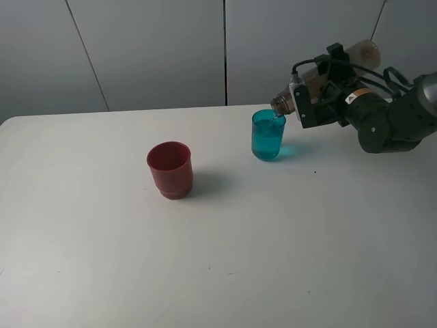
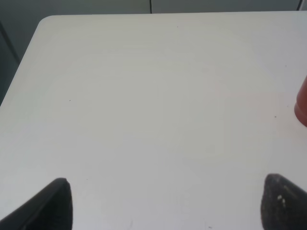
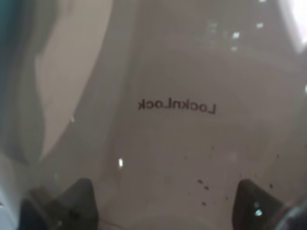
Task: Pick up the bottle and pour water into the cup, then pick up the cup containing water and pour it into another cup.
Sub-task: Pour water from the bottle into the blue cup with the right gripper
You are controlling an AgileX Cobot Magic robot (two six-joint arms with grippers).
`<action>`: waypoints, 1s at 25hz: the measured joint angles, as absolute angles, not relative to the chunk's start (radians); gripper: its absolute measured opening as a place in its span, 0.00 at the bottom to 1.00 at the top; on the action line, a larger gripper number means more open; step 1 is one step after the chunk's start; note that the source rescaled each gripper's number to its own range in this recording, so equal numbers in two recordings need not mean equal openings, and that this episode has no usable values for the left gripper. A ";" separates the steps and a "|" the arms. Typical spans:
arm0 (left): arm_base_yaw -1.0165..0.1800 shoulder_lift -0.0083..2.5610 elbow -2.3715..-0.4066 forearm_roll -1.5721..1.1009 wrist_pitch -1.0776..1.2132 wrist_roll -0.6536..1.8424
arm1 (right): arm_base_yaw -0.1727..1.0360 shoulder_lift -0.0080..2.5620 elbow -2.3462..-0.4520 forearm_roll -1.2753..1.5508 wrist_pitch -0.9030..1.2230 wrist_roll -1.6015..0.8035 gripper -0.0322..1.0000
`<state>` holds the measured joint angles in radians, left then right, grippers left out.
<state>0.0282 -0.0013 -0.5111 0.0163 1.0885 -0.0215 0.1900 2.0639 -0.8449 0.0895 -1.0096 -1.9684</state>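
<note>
The grey-brown translucent bottle [image 1: 362, 50] is tipped almost level, its mouth over the rim of the teal-blue cup [image 1: 268, 135], which holds water. My right gripper [image 1: 321, 96] is shut on the bottle's body. In the right wrist view the bottle [image 3: 177, 105] fills the picture between the dark fingertips [image 3: 81, 199], and a teal edge of the cup [image 3: 7, 48] shows beside it. The dark red cup [image 1: 170, 169] stands upright left of the teal one, apart from it. My left gripper [image 2: 170, 203] hovers open over bare table, with the red cup [image 2: 302, 108] just at that view's edge.
The white table [image 1: 273, 260] spreads wide in front of both cups. A grey panelled wall [image 1: 157, 48] rises behind its far edge. The left arm does not show in the exterior high view.
</note>
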 joint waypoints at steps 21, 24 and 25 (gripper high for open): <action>0.028 -0.001 -0.511 0.016 1.088 -0.020 | 0.190 2.058 -0.845 0.011 -1.097 -2.033 0.03; 0.028 -0.001 -0.511 0.016 1.088 -0.018 | 0.190 2.058 -0.845 0.011 -1.098 -2.034 0.03; 0.028 -0.001 -0.511 0.016 1.088 -0.018 | 0.190 2.058 -0.845 0.011 -1.098 -2.034 0.03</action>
